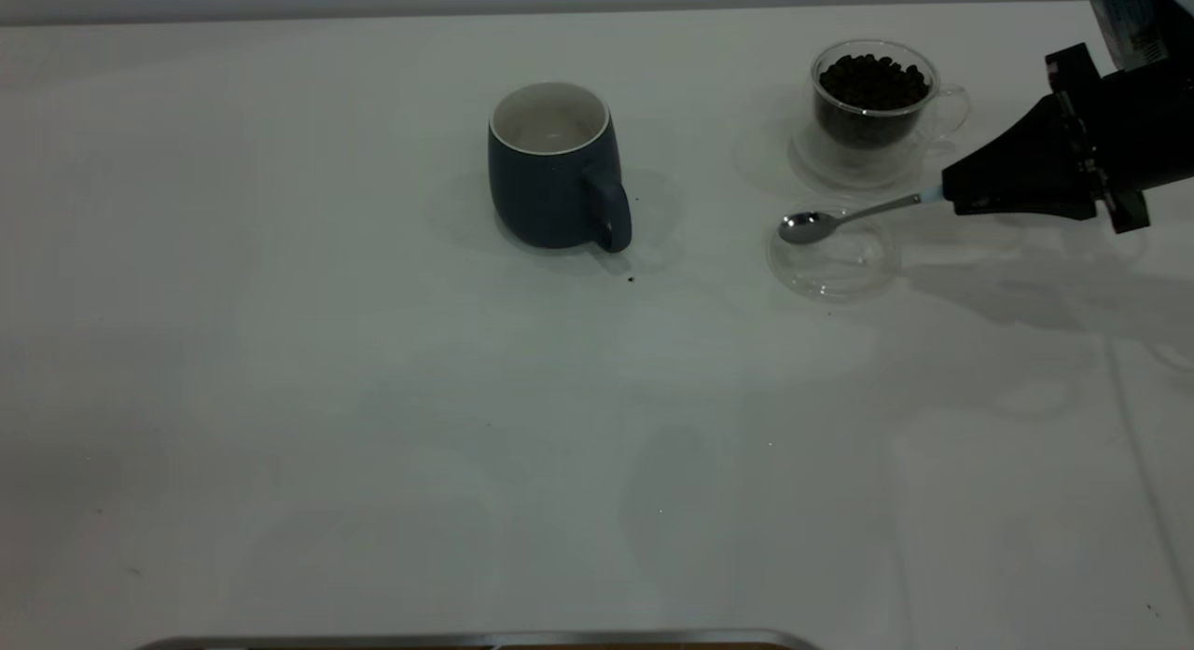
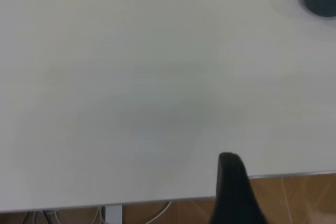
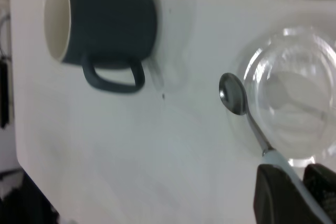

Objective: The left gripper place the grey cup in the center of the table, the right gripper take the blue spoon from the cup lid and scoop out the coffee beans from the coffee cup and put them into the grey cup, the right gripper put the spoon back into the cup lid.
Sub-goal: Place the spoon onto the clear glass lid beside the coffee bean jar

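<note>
Where the right gripper (image 1: 950, 195) reaches in from the right edge of the exterior view, its black fingers (image 3: 278, 192) are clamped on the pale handle end of the blue spoon (image 1: 839, 219); the wrist view shows the handle passing between the two finger tips. Spoon: held nearly level, bowl pointing toward the middle of the desk, bowl empty and shiny, poised over the near-left rim of the cup lid (image 1: 832, 258) — whether it touches the rim cannot be told. Cup lid: clear shallow disc, flat on the desk (image 1: 373, 398), directly below the spoon, nothing else in it. Coffee cup (image 1: 872, 95): clear double-walled glass, upright on a clear saucer-like base just behind the lid, thin handle toward the right arm, filled close to the brim with coffee beans (image 1: 874, 79). Grey cup (image 1: 553, 170): dark blue-grey mug, upright near the middle of the desk, well apart from the lid and to its left, handle turned toward the viewer and slightly right, white inside with no beans visible. One tiny dark speck lies on the desk just beside the mug's handle. Left gripper (image 2: 233, 192): parked off the left side, outside the exterior view — only one dark finger shows in its own wrist view, above the desk edge, but its fingers are apart.
</note>
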Robot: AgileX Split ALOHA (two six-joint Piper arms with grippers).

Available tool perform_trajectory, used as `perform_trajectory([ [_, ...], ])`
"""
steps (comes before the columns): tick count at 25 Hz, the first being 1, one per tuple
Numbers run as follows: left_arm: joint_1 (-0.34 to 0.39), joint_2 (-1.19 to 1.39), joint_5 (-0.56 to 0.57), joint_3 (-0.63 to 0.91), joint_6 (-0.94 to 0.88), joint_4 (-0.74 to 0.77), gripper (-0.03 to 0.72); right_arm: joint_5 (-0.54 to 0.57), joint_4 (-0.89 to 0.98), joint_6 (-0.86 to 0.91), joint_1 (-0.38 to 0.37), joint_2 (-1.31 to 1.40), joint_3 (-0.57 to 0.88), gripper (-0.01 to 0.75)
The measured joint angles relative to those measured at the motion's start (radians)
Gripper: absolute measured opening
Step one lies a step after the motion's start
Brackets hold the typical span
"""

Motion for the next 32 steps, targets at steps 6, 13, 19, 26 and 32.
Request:
perform_trajectory([
  [6,0.0,0.0,0.0,0.0,0.0,0.0,0.544,0.009,0.059,-0.043,0.0,0.026,0.0,0.101],
  [13,0.0,0.0,0.0,0.0,0.0,0.0,0.544,0.037,0.043,-0.042,-0.001,0.031,0.0,0.101],
  [19,0.0,0.0,0.0,0.0,0.0,0.0,0.544,0.078,0.025,-0.033,-0.029,0.02,0.0,0.101],
  [26,0.0,0.0,0.0,0.0,0.0,0.0,0.544,0.062,-0.064,-0.018,-0.059,-0.006,0.0,0.101],
  [32,0.0,0.0,0.0,0.0,0.0,0.0,0.544,-0.002,-0.108,0.027,-0.059,-0.006,0.0,0.101],
])
